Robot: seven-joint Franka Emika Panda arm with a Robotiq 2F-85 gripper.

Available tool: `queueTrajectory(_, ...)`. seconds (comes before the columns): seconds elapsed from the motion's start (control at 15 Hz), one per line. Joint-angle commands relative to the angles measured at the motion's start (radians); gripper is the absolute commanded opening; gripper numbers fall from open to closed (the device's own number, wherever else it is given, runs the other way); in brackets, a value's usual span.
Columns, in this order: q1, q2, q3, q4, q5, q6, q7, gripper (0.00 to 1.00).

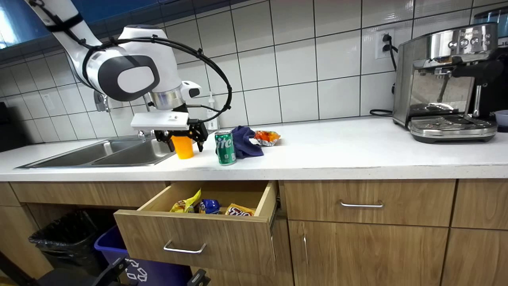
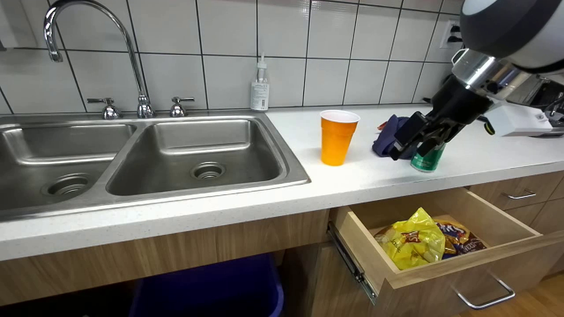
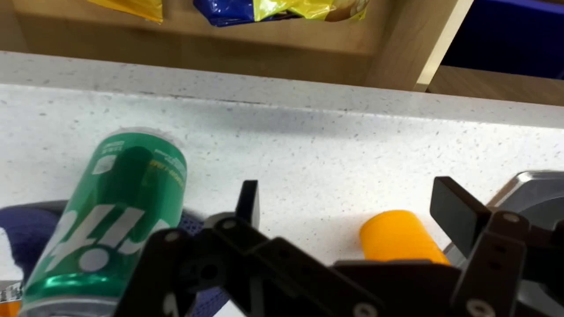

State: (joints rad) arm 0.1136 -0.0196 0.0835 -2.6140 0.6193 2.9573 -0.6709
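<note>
As the gripper [image 3: 346, 196] hangs over the counter [image 1: 349, 153], its jaws gape wide!
The can [image 1: 225, 149] stands by the cloth [image 1: 246, 143], the cup [image 2: 337, 143] between can and sink [image 2: 207, 141], bags [image 2: 416, 242] down in the drawer [image 1: 190, 234].

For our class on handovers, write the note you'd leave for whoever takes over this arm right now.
Gripper: open, holding nothing, above the counter.
Green can: upright on the counter, in front of the dark blue cloth.
Orange cup: upright on the counter, between the sink and the can.
Done: the drawer is open, with snack bags inside.
Left: neither can nor cup is gripped; any pickup of either is not yet done.
</note>
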Motion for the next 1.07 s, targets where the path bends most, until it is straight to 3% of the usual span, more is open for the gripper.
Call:
queueTrajectory(0.0, -0.012, -0.044, -0.015, 0.007, -0.033, -0.025, 0.018, 1.00)
queueTrajectory(0.73, -0.010, -0.133, -0.017, 0.021, -0.046, -0.030, 0.021, 1.00)
queueTrajectory(1.0, -0.030, -0.151, -0.007, 0.026, -0.125, -0.024, 0.071, 1.00)
